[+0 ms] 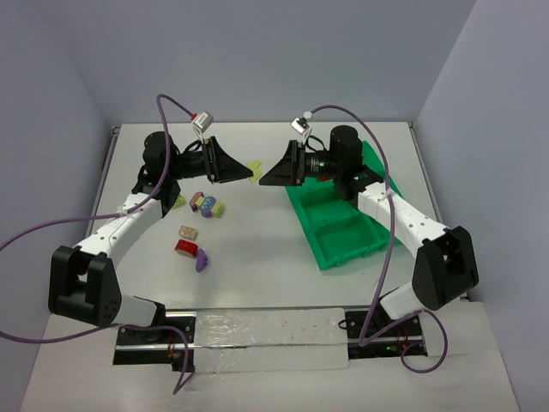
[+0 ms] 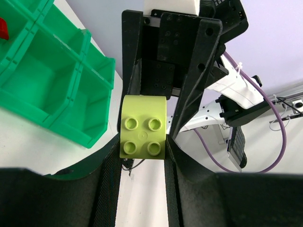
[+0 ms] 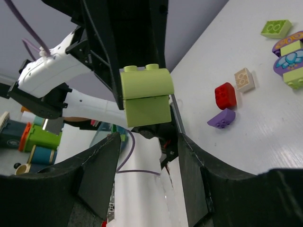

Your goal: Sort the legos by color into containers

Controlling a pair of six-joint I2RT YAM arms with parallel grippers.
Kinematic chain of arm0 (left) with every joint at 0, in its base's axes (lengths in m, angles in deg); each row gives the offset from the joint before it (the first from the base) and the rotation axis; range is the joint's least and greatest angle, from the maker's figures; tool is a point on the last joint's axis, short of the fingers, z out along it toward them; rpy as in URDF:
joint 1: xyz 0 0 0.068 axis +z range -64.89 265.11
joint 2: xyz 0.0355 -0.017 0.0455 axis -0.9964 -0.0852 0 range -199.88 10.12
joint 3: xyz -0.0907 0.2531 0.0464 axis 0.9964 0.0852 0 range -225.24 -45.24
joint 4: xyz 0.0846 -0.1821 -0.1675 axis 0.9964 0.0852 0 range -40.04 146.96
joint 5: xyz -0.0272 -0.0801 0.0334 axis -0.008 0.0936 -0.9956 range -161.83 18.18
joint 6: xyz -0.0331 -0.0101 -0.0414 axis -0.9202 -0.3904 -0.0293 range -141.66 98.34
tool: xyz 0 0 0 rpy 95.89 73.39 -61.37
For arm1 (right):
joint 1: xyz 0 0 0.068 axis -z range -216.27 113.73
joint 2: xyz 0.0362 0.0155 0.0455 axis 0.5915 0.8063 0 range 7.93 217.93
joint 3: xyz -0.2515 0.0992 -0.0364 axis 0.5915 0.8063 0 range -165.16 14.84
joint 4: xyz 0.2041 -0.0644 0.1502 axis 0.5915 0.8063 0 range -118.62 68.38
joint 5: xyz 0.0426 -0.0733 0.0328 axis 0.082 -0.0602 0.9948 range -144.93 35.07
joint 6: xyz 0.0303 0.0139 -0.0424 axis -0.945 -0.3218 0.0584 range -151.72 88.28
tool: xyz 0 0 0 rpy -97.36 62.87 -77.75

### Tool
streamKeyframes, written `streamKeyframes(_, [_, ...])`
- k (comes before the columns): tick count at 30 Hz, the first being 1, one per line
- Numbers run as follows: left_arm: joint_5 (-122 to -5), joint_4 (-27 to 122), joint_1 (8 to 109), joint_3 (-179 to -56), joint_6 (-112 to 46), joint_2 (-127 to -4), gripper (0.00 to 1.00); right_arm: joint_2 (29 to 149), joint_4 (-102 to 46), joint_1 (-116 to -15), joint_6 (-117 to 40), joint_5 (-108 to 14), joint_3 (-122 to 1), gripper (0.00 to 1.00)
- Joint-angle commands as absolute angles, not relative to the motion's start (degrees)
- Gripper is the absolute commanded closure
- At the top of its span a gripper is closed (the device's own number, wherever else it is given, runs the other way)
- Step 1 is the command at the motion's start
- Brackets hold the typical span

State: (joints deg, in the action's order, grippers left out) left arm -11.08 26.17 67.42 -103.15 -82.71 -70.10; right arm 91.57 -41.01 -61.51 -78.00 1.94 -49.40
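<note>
A pale yellow-green lego (image 1: 254,169) hangs in mid-air between my two grippers, which face each other tip to tip. My left gripper (image 2: 143,153) is shut on it, with its four studs (image 2: 142,137) towards the left wrist camera. My right gripper (image 3: 144,151) stands open, its fingers (image 2: 189,90) on either side of the brick's far end without visibly touching it. The green tray of containers (image 1: 339,225) lies under the right arm. In one compartment, a red brick (image 2: 2,28) shows. Loose legos lie on the table: red (image 1: 185,248), cream (image 1: 187,232) and purple (image 1: 202,257).
A stacked cluster of purple, cream and green pieces (image 1: 207,204) and another yellow-green brick (image 1: 178,202) lie by the left arm. The right wrist view shows the same pieces: red (image 3: 225,96), cream (image 3: 245,79), purple (image 3: 221,118). Purple cables loop over both arms.
</note>
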Motion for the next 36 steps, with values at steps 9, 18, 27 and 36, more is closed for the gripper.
streamKeyframes(9, [-9.4,23.51,67.36,-102.98,-82.39,-67.28,1.0,92.32,-48.95,-61.26,-81.07,4.57,-51.55,0.4])
streamKeyframes(18, [-9.46,23.68,67.36,-103.03,-82.39,-67.85,1.0,94.91,-53.9,-61.36,-85.04,5.89,-52.92,0.45])
streamKeyframes(27, [-9.16,23.82,67.36,-103.55,-82.3,-68.85,1.0,96.18,-55.68,-62.02,-86.61,6.81,-54.15,0.54])
streamKeyframes(36, [-8.98,24.11,67.27,-103.35,-82.32,-69.07,1.0,96.77,-55.62,-62.35,-86.74,8.15,-54.46,0.54])
